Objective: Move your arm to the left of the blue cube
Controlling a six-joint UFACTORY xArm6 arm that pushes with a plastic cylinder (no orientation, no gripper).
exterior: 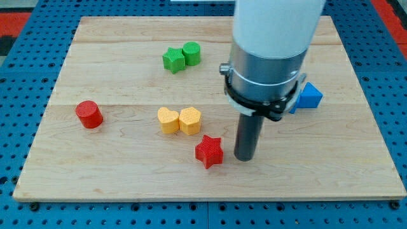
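Observation:
The blue cube lies at the view's right, partly hidden behind the arm's grey collar. My tip rests on the wooden board, below and to the left of the blue cube. It stands just right of a red star, a small gap between them.
A yellow heart and a yellow hexagon touch side by side left of the rod. A green star and a green cylinder sit near the top. A red cylinder is at the left.

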